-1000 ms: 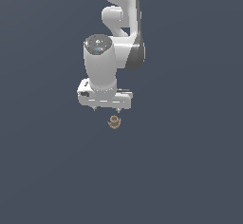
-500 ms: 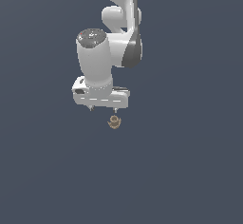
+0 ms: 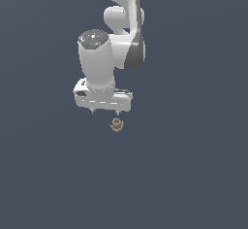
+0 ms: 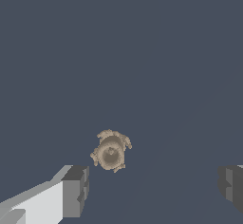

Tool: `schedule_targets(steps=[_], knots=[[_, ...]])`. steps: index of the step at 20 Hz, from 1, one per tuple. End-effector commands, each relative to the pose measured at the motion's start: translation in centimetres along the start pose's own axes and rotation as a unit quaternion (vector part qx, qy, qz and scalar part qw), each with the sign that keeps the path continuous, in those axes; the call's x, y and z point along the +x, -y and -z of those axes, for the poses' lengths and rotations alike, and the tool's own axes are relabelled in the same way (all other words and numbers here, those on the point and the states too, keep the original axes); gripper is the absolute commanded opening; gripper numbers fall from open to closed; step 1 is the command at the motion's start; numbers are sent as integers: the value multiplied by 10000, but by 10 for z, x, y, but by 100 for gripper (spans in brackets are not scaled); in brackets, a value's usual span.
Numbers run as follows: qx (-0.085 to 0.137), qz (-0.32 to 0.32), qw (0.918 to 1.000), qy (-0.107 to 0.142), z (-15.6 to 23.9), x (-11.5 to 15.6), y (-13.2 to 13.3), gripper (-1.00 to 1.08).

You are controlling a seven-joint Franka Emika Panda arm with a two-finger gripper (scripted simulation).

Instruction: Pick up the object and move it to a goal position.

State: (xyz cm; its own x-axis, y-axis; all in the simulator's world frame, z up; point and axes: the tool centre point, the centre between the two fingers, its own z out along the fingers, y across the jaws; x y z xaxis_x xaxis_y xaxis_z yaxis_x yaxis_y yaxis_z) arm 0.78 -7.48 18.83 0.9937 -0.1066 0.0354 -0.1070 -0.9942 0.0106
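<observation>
The object [image 3: 116,124] is a tiny tan-brown lump with a rough, crumbly outline and a rounded body. In the exterior view it lies on a flat, dull slate-grey floor [image 3: 193,174], just below the gripper [image 3: 105,111] and a little toward the exterior view's right of its middle, close under one short fingertip. Whether the two touch cannot be told from that view.

The arm [image 3: 121,29] is smooth, glossy white plastic built of thick rounded cylinders, with a dark grey band at one joint and a grey speckled cap on the wrist housing. Below it the hand is a flat white bar with two small nubs pointing down.

The wrist view shows what the exterior view does not: the object [image 4: 111,151] has a darker round hollow in its centre ringed by ragged, flaky edges, and it sits clear of both fingers. The two fingertips [image 4: 75,191] are blocky and dark grey, one on a white finger, the other at the far edge of the picture. The jaws are spread wide with nothing between them; the lump lies ahead of the gap, nearer the white finger.
</observation>
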Motion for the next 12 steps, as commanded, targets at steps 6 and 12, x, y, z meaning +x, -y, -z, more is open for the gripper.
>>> schedule_targets(steps=[6, 12], knots=[[17, -352, 9994, 41, -20, -6, 9, 100], [30, -880, 9961, 98, -48, -16, 21, 100]])
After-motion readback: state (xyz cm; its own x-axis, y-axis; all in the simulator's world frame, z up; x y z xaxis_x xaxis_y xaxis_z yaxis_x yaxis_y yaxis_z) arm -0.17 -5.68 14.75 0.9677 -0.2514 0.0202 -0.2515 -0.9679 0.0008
